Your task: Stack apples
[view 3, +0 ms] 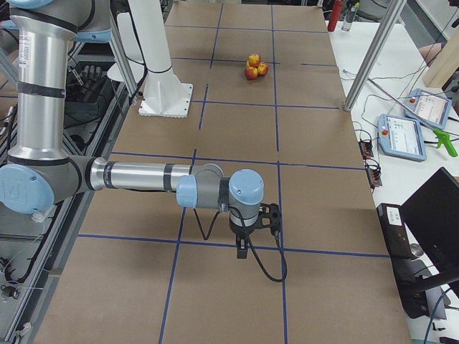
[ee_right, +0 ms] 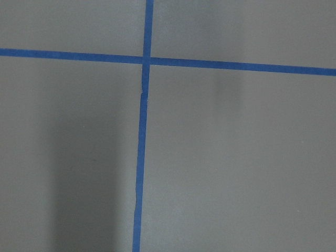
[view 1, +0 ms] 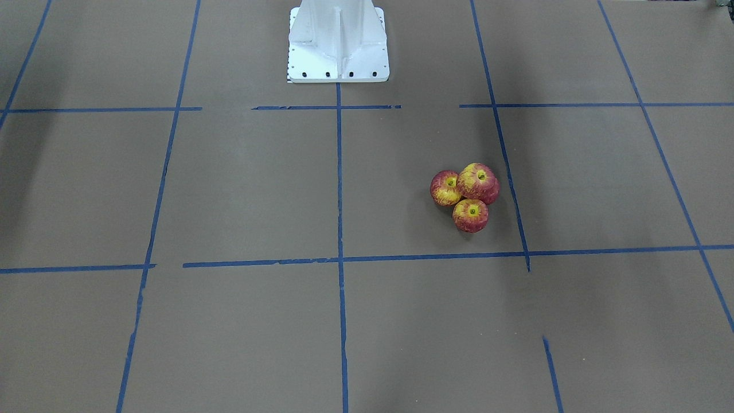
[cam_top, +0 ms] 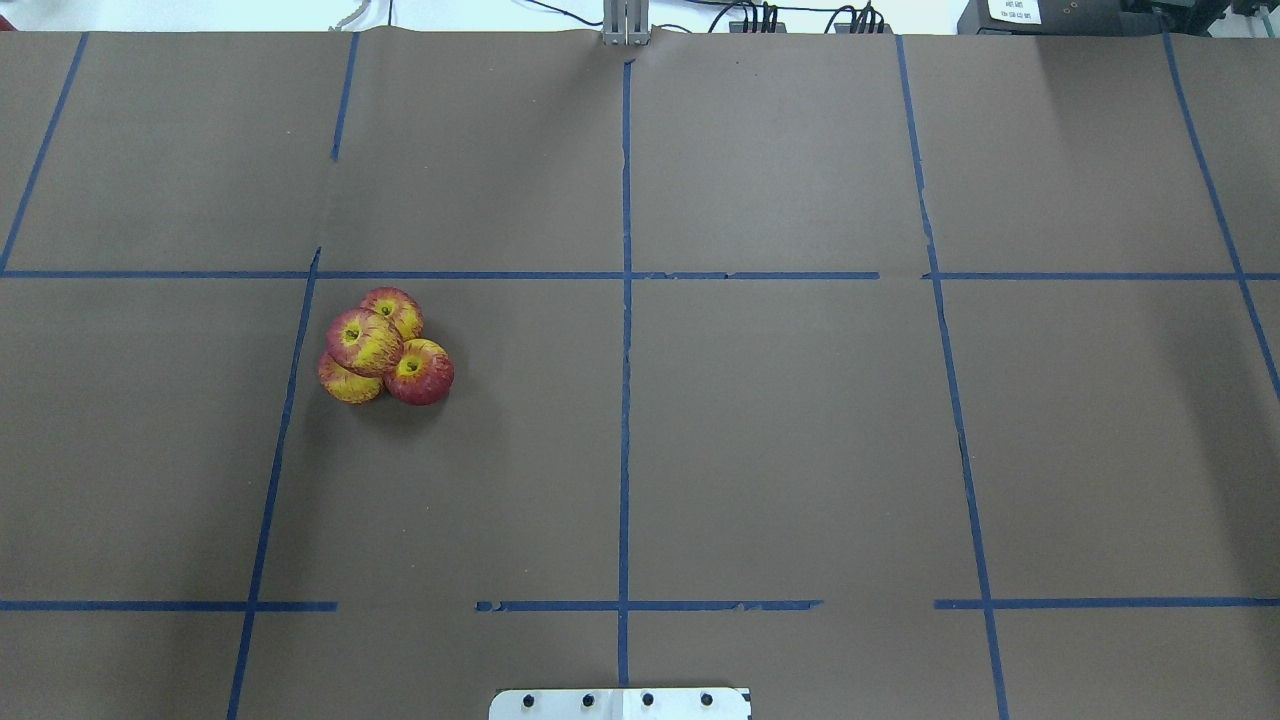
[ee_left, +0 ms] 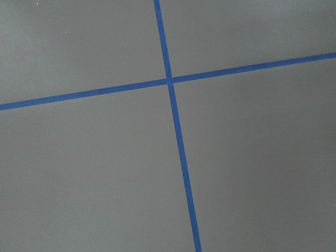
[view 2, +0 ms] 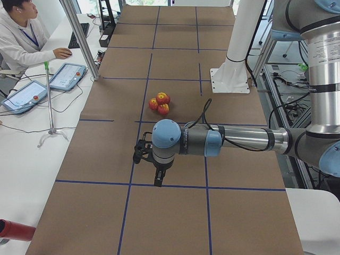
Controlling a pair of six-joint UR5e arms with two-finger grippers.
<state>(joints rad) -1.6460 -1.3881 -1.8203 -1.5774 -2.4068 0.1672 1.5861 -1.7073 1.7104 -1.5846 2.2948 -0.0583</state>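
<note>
We find the apples point(cam_top: 385, 346) gathered in one tight cluster on the robot's left half of the table point(cam_top: 800, 450), just beside a blue tape line point(cam_top: 288, 400). Three of them touch one another on the paper as a base, and the top apple point(cam_top: 364, 341) sits in the hollow between them, which is likely what keeps a round thing from rolling off, so we judge the stack complete. The left gripper point(view 2: 158, 180) and the right gripper point(view 3: 242, 249) hang pointing down over bare paper, well apart from the fruit; each shows only in a side view, so we cannot tell how their jaws stand
</note>
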